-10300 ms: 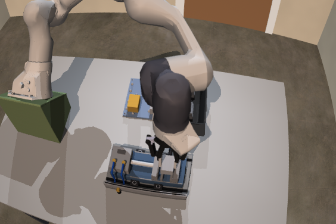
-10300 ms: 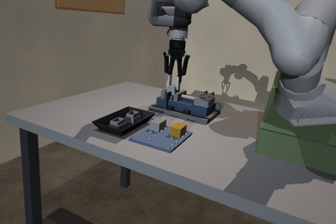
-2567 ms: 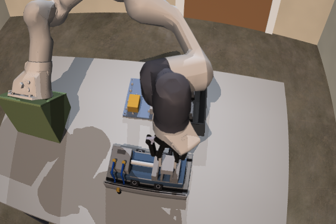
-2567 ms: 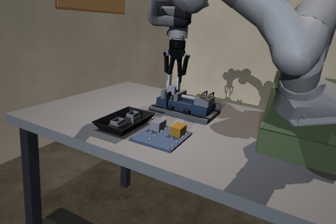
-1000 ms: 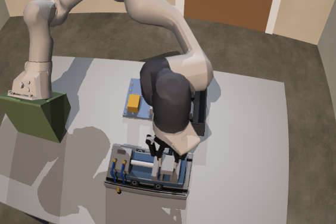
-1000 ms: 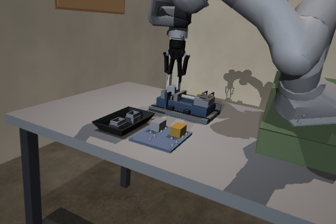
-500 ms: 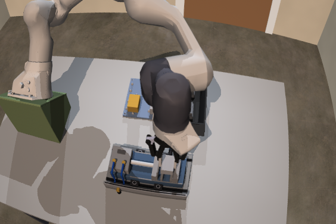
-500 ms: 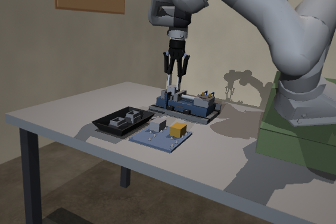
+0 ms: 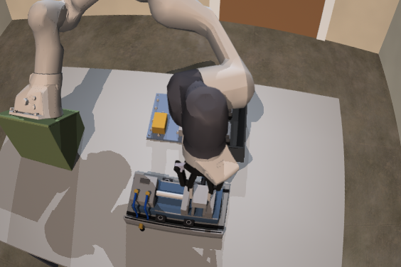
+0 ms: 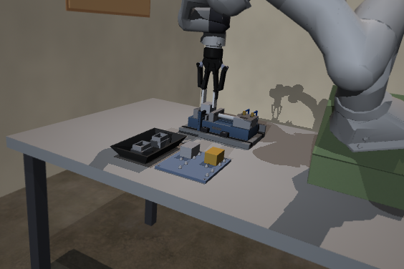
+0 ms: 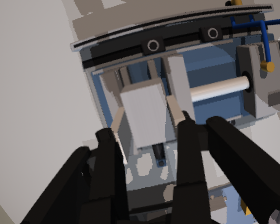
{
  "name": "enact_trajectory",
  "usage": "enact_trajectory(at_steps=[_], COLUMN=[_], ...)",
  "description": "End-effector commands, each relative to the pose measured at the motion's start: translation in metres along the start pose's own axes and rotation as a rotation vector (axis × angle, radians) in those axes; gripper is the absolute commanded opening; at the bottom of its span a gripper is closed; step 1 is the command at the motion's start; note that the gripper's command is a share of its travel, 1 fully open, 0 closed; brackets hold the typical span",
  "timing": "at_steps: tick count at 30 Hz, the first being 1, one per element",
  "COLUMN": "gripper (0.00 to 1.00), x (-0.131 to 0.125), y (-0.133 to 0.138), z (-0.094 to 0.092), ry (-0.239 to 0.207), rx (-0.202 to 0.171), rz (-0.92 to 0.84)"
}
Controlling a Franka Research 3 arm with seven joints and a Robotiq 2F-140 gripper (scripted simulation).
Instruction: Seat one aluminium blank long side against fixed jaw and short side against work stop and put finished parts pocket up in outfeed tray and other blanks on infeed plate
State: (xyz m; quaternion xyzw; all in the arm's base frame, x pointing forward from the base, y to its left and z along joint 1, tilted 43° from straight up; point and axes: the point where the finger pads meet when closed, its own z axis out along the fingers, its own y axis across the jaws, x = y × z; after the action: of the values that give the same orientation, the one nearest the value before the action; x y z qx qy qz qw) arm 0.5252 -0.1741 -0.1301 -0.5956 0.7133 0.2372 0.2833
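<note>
My gripper [image 9: 198, 183] points down over the blue vise [image 9: 176, 203], at the end away from the hoses [image 9: 141, 202]. It is shut on a grey aluminium blank [image 9: 200, 194], which sits low in the vise opening next to the end block without hoses. The wrist view shows the blank [image 11: 145, 115] between my two fingers. I cannot tell whether it rests on the low bars. A second aluminium blank [image 10: 189, 150] and a brass blank [image 10: 214, 155] sit on the infeed plate [image 10: 193, 166]. Two finished parts [image 10: 142, 146] [image 10: 160, 139] sit pocket up in the black outfeed tray [image 10: 148, 144].
The arm's green base block [image 9: 44, 136] stands at the table's left. In the top view my forearm hides most of the outfeed tray [image 9: 239, 133] and part of the infeed plate. The plate carries small pins [image 10: 207, 174].
</note>
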Motion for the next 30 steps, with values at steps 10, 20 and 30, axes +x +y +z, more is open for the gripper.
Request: enact_trajectory(at_steps=[10, 20, 30], gripper=[0.0, 0.0, 0.4], x=[0.0008, 0.0008, 0.0008], y=[-0.0013, -0.0013, -0.0013], z=[-0.002, -0.002, -0.002], ry=[0.004, 0.004, 0.004], rx=[0.005, 0.005, 0.005], rz=[0.003, 0.003, 0.003])
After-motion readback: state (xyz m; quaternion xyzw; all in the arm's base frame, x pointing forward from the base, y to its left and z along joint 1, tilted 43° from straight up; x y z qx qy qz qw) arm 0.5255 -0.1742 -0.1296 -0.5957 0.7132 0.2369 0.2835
